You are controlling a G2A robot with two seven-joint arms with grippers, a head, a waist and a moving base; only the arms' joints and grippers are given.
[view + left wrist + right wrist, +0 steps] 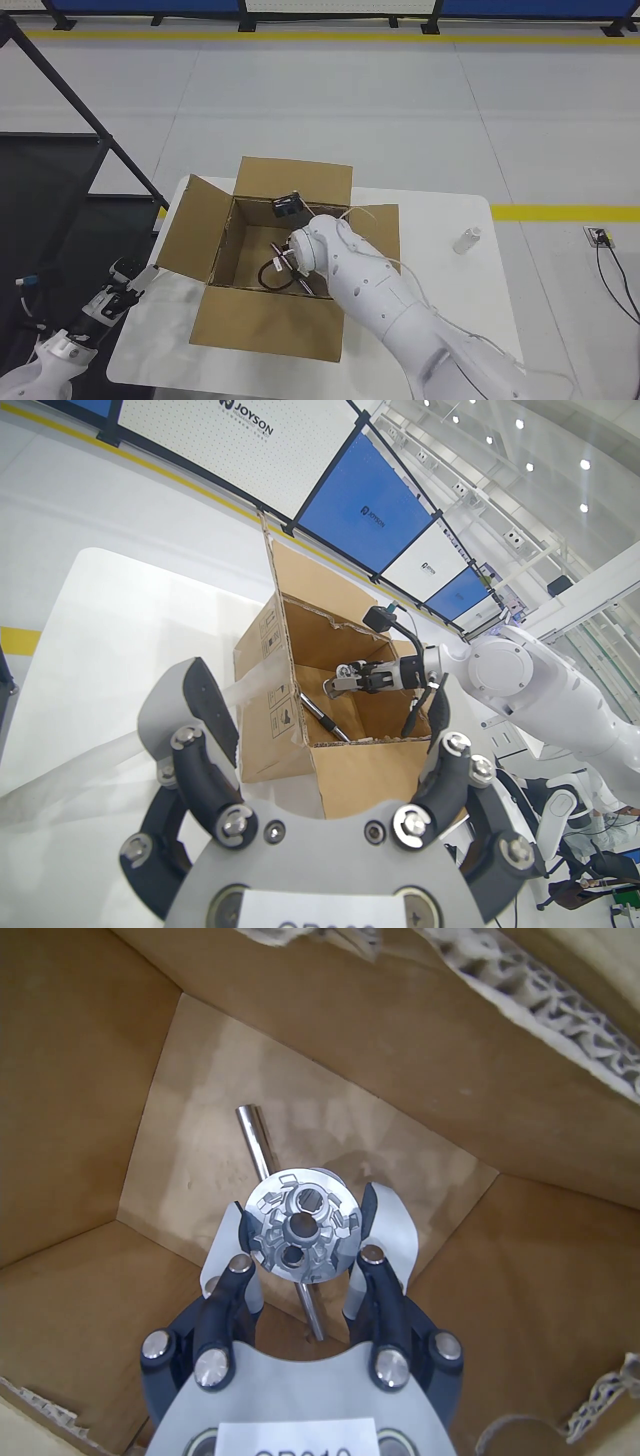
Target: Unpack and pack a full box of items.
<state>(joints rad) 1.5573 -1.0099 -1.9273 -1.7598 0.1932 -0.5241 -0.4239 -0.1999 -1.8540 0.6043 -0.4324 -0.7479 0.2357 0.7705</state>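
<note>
Top view, starting at the left: the left gripper (118,285) hangs off the near left corner of the white rounded table (440,218), well apart from the work. The left wrist view shows its fingers (207,705) spread wide with nothing between them. In the middle of the table stands the brown cardboard box (265,325), its flaps folded outward. The right arm reaches down into it, and in the right wrist view the right gripper (306,1212) is clenched on the rim of a silver round metal disc (301,1234) with machined holes, held clear of the box floor. Directly beneath the disc a slim shiny metal rod (256,1143) lies on that floor. Farther right, a small white bottle (466,240) stands on the table outside the box. The likeliest trouble is the disc slipping: the pads catch only its smooth thin edge, so a tilt or jolt could drop it onto the rod. Lowering it straight down would also land it on the rod and leave it rocking. The torn flap edges near the wrist could snag the arm's cable and drag the box.
</note>
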